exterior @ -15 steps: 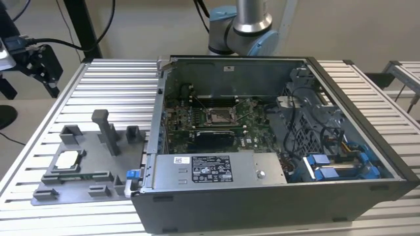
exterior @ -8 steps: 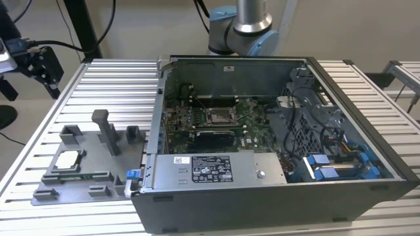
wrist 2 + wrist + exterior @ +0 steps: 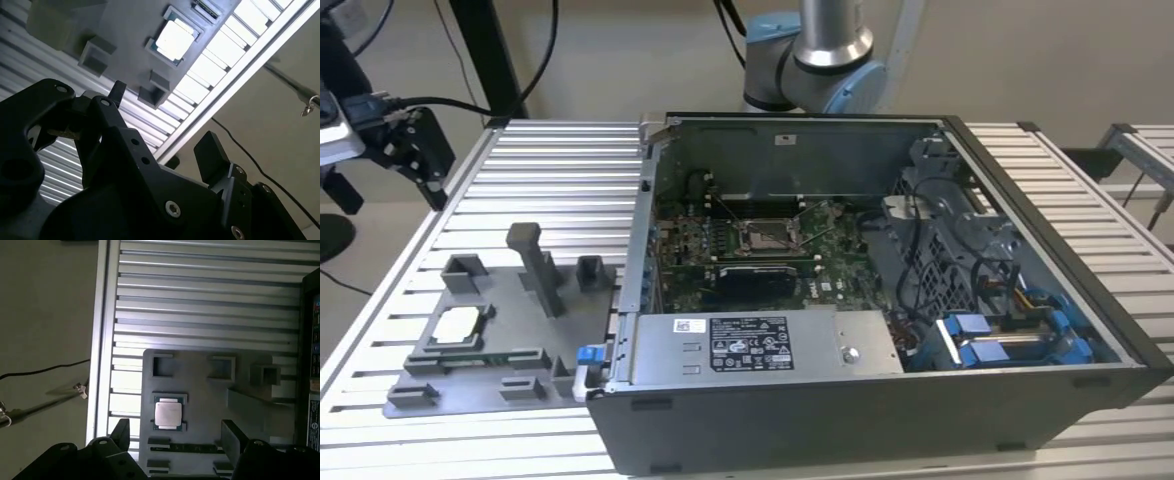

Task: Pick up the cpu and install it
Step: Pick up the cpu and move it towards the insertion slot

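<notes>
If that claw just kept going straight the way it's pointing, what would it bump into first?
Probably the cpu in its grey holder; the open gripper is aimed about there, though depth is hard to judge.

cpu silvery-white | fixture grey | table ribbed silver | pincer black

Exterior view: high, looking down on case. Both wrist views: close, past pincer, sharing cpu.
</notes>
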You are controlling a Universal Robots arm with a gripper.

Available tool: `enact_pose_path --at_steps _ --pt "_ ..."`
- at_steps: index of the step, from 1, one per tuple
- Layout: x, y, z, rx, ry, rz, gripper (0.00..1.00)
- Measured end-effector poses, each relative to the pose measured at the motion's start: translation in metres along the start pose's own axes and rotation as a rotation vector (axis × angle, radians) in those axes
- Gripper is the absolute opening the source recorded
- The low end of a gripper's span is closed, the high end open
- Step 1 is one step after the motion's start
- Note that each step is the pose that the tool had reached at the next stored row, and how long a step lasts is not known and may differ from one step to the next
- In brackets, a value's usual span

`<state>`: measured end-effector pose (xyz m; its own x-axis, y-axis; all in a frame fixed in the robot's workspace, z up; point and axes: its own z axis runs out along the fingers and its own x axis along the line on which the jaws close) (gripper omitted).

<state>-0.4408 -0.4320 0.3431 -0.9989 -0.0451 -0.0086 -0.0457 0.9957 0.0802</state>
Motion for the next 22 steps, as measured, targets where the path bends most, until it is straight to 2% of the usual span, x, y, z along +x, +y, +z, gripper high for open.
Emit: enact_pose_path --at_steps 11,18,20,21,22 --pt "-0.0012 -0.0015 0.0176 0.0 -0.0003 0.0 1.0" --pt "-0.0043 -0.0023 0.0265 0.0075 0.0004 0.0 1.0" --pt "-0.0047 -0.0025 0.0275 0.0131 0.0033 0.0 1.0" --pt "-0.0048 -0.0025 0.0278 0.0166 0.0067 0.0 1.0" --pt "-0.0049 -0.0025 0.0279 0.0201 0.0131 0.001 1.0"
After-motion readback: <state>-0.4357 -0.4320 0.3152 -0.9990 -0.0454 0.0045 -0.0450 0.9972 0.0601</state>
